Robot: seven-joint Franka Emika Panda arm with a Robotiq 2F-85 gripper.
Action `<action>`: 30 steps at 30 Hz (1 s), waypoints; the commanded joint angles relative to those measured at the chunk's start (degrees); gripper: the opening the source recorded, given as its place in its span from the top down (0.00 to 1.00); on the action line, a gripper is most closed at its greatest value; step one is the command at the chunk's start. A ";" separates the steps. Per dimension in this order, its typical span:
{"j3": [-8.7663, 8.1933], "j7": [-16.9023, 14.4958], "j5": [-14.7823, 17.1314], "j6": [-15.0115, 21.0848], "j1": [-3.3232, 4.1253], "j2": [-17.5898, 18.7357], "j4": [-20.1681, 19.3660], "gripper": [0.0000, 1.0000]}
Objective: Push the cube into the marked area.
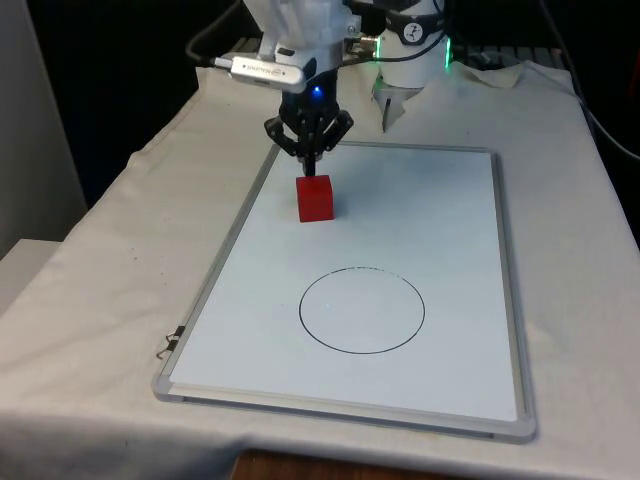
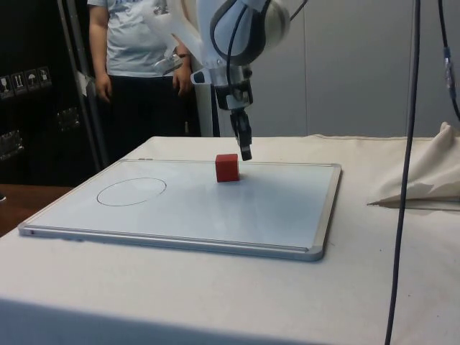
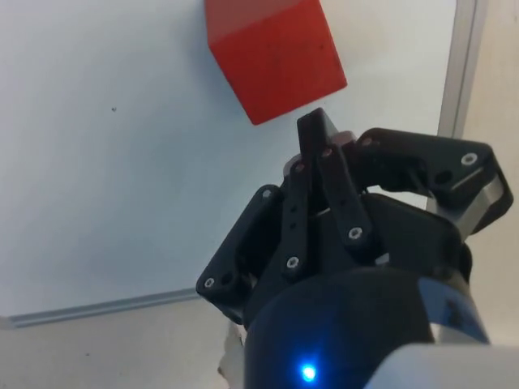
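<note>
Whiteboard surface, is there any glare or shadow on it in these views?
Front view: the whiteboard is evenly lit with no hot spot. Side view: the red cube casts a faint soft reflection beneath it. Wrist view: the board by the gripper looks flat and evenly lit.

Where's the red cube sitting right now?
The red cube sits on the whiteboard, outside the drawn circle and nearer the robot. The shut tool is just behind it.
</note>
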 commanded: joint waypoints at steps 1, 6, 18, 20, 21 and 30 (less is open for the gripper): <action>0.29 -0.57 0.46 1.20 -0.17 -0.11 -0.29 1.00; 0.46 -1.09 0.52 3.84 -0.17 0.11 -0.80 1.00; 1.38 -3.04 2.12 7.39 -0.63 0.11 -1.38 1.00; 1.43 -3.61 2.92 7.68 -0.57 0.17 -1.38 1.00; 1.43 -3.90 3.32 7.79 -0.57 0.23 -1.38 1.00; 2.23 -7.28 8.48 7.22 -0.63 0.40 -1.32 1.00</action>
